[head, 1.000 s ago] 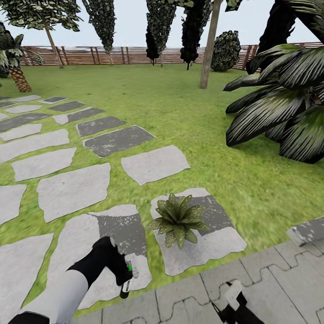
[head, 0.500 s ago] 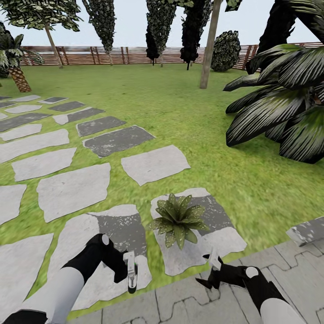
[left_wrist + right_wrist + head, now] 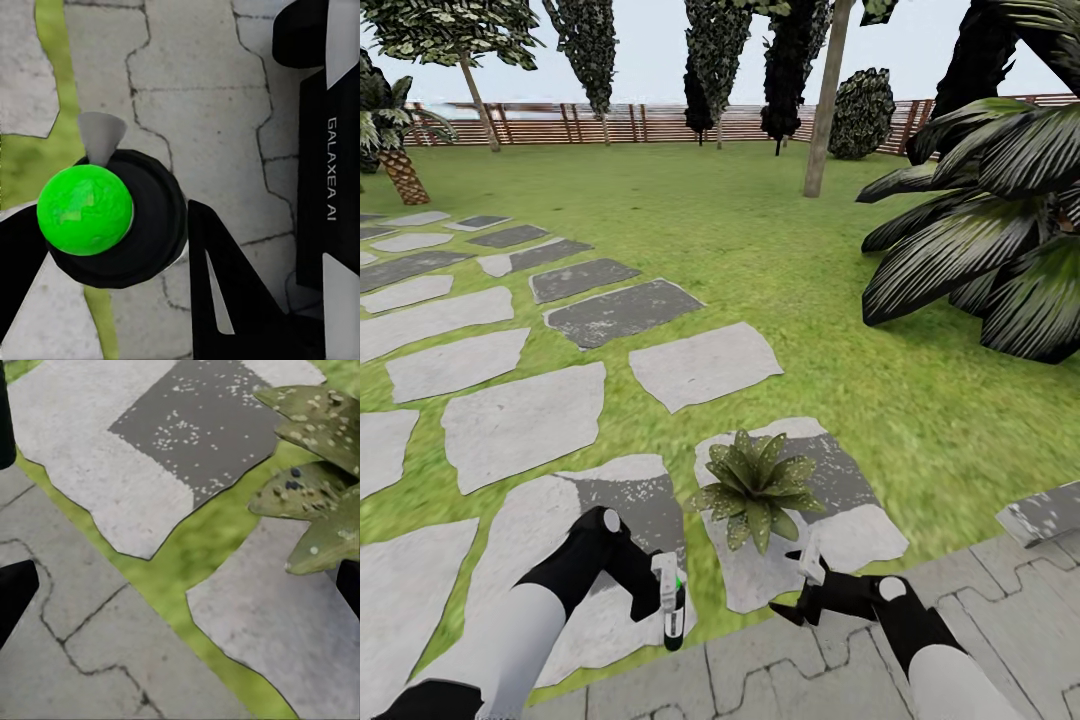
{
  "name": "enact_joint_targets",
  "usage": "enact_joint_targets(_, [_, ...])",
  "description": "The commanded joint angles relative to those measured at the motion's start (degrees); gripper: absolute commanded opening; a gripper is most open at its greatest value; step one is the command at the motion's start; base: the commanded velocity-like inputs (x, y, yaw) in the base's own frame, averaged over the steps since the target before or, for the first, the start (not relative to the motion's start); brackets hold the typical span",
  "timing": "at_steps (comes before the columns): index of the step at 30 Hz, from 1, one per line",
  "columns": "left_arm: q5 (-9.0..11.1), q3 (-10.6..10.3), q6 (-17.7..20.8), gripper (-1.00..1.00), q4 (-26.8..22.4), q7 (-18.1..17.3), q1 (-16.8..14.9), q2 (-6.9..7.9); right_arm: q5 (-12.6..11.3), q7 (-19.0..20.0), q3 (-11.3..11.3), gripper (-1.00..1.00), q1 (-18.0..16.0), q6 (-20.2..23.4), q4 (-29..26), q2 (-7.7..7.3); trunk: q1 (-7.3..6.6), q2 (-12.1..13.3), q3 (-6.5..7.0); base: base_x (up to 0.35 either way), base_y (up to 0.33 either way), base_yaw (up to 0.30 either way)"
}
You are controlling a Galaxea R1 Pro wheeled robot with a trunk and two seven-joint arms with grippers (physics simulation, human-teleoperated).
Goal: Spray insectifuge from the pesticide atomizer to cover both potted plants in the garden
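Our left hand point(image 3: 656, 590) is clamped on the pesticide atomizer point(image 3: 671, 601), which hangs nearly upright with its black end down, low over the grey stepping stone point(image 3: 560, 520) at about seven o'clock from the potted plant point(image 3: 756, 488). In the left wrist view we look along the bottle and see a round green part point(image 3: 85, 210) set in its black body, with paving below. Our right hand point(image 3: 807, 590) is spread wide and holds nothing, hovering just beside the plant at about five o'clock from it, over the edge of the stone point(image 3: 840, 545) the rosette sits on; its wrist view shows the speckled leaves point(image 3: 322, 472) close by. The main risk, as we judge it, is aim: the bottle seems to point down at stone and paving point(image 3: 780, 660), not at the plant, so spray released here would likely miss the leaves. A second risk is the empty right hand brushing the leaves or nudging the pot if it drifts closer. We see just one potted plant in the head view, so full coverage of both remains uncertain. We cannot tell how firm the grip is; a slip would drop the bottle.
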Motion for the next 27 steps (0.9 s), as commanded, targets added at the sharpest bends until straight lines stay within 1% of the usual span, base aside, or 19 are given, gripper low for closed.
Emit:
enact_joint_targets(1, [-0.2,0.0,0.4,-1.0,-0.1,-0.2,-0.1,-0.04,0.4,0.6,-0.5,1.0,-0.1,-0.2,-0.2,0.42,-0.01,0.0,-0.05,0.0,0.0,0.0])
enact_joint_targets(7, [-0.2,-0.1,0.3,-1.0,-0.1,-0.4,-0.3,-0.14,0.4,2.6,-0.5,1.0,-1.0,-0.2,-0.6,2.28,-0.01,0.0,-0.05,0.0,0.0,0.0])
enact_joint_targets(8, [-0.2,-0.1,0.2,-1.0,-0.1,-0.4,-0.3,-0.14,0.4,2.9,-0.5,1.0,-1.4,-0.2,-0.6,2.39,-0.01,0.0,-0.05,0.0,0.0,0.0])
enact_joint_targets(9, [-0.2,-0.1,0.2,-1.0,-0.1,-0.4,-0.3,-0.12,0.4,10.0,-0.5,1.0,-2.3,-0.2,-0.6,2.44,-0.01,0.0,-0.05,0.0,0.0,0.0])
enact_joint_targets(11, [-0.2,-0.1,0.1,-1.0,-0.1,-0.3,-0.3,-0.13,0.4,11.4,-0.5,1.0,-3.1,-0.2,-0.5,2.55,-0.01,0.0,-0.05,0.0,0.0,0.0])
enact_joint_targets(13, [-0.2,-0.1,0.0,-1.0,-0.1,-0.3,-0.4,-0.16,0.4,12.1,-0.5,1.0,-3.7,-0.1,-0.5,3.83,-0.01,0.0,-0.05,0.0,0.0,0.0])
enact_joint_targets(15, [-0.2,-0.1,-0.1,-1.0,-0.1,-0.1,-0.4,-0.16,0.4,12.2,-0.5,1.0,-3.8,-0.1,-0.5,4.56,-0.01,0.0,-0.05,0.0,0.0,0.0])
enact_joint_targets(16, [-0.2,-0.1,-0.2,-1.0,-0.1,-0.1,-0.4,-0.15,0.4,12.2,-0.5,-1.0,-3.9,-0.1,-0.5,4.75,-0.01,0.0,-0.05,0.0,0.0,0.0])
enact_joint_targets(18, [-0.2,-0.1,-0.3,-1.0,-0.1,0.0,-0.7,-0.23,0.3,12.5,-0.5,-1.0,-4.3,-0.1,-0.5,4.9,-0.01,0.0,-0.05,0.0,0.0,0.0])
enact_joint_targets(21, [-0.2,-0.1,-0.3,-1.0,-0.1,0.2,-0.7,-0.62,0.3,15.7,-0.5,-1.0,-5.2,-0.1,-0.5,5.04,-0.01,0.0,-0.05,0.0,0.0,0.0])
enact_joint_targets(24, [0.0,-0.1,-0.4,-1.0,-0.1,1.9,-0.7,-1.05,0.3,16.7,-0.5,-1.0,-6.0,-0.1,-0.5,5.95,-0.01,0.0,-0.05,0.0,0.0,0.0])
enact_joint_targets(27, [0.0,0.0,-0.5,-1.0,-0.1,2.3,-0.7,-1.6,0.3,16.9,-0.5,-1.0,-6.3,-0.1,-0.5,6.71,-0.01,0.0,-0.05,0.0,0.0,0.0])
